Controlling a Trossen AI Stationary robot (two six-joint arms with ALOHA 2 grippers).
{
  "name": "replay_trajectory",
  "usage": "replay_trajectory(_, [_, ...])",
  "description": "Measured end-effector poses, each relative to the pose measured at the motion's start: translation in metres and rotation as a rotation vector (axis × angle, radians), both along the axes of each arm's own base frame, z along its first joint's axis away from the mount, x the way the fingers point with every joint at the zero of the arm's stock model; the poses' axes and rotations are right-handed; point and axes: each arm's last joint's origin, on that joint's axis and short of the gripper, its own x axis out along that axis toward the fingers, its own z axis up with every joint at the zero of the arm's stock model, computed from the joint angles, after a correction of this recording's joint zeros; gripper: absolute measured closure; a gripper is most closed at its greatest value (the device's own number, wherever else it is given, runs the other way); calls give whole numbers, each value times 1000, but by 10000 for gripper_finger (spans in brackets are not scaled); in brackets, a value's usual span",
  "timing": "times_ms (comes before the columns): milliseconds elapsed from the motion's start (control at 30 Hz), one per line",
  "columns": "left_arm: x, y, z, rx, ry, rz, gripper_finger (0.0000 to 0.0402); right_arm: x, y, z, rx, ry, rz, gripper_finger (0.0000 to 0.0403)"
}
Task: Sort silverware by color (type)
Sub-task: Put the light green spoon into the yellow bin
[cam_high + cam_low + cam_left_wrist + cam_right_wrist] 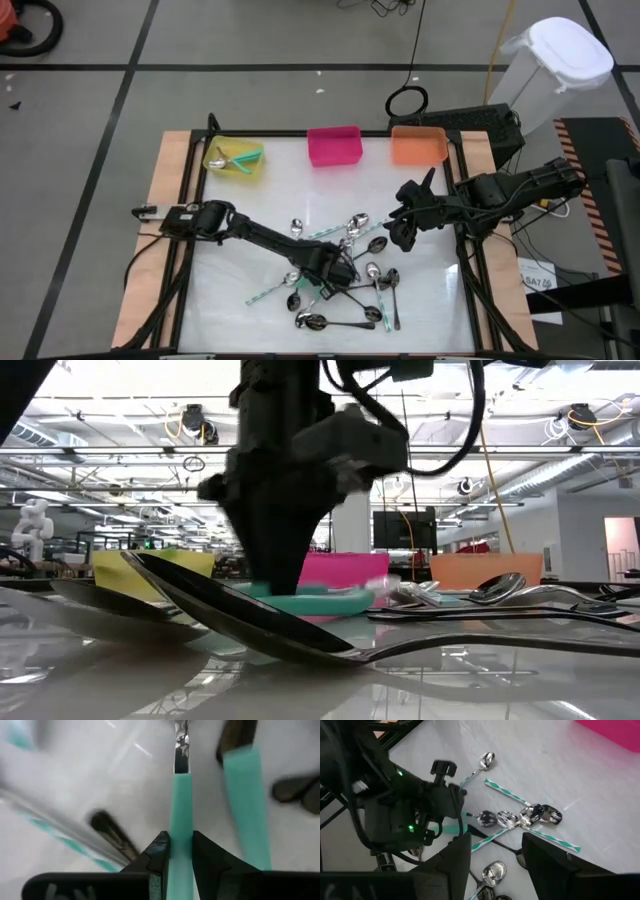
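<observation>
The left arm reached down into the middle of the bench, where most of the silverware lay in a loose, crossed-over heap of shiny, dark and teal-handled spoons. Its left end effector had its two fingers narrowed against the sides of a teal-handled spoon, the handle running straight up between them with the silver neck showing beyond. A second teal handle lay just beside it, and a dark spoon lay near on the other side. From table height the teal handle looked to be held flat under the arm. The yellow bin at the far left already held a teal-handled piece and a shiny spoon bowl, while the pink bin and orange bin showed nothing inside from above. The right end effector hung with its jaws apart, empty, above the right side of the heap. I judged the pinch was already made and the arm was moving off with the spoon. To do it well, the grip should stay firm on the handle during the lift and go straight up so the neighbouring handle and the crossed dark spoons were not dragged along. After that the yellow bin seemed the fitting place.
</observation>
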Motion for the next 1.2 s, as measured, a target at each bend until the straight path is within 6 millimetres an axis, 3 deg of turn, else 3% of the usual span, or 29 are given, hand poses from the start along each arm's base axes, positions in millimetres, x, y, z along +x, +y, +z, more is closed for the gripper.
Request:
replay_trajectory(467, [10, 27, 112, 138, -168, 54, 343, -3, -1, 1, -8, -1, 9, 232])
replay_trajectory(667, [4, 41, 133, 151, -209, 105, 343, -23, -10, 17, -18, -112, -72, 232])
replay_trajectory(800, [3, 43, 136, 164, -221, 103, 343, -34, -15, 27, -39, -194, -117, 232])
replay_trajectory(1000, [3, 48, 145, 162, -267, 106, 343, -37, -17, 30, -67, -228, -156, 232])
replay_trajectory(1200, [-9, 56, 170, 186, -337, 134, 343, -37, -18, 30, -87, -228, -162, 232])
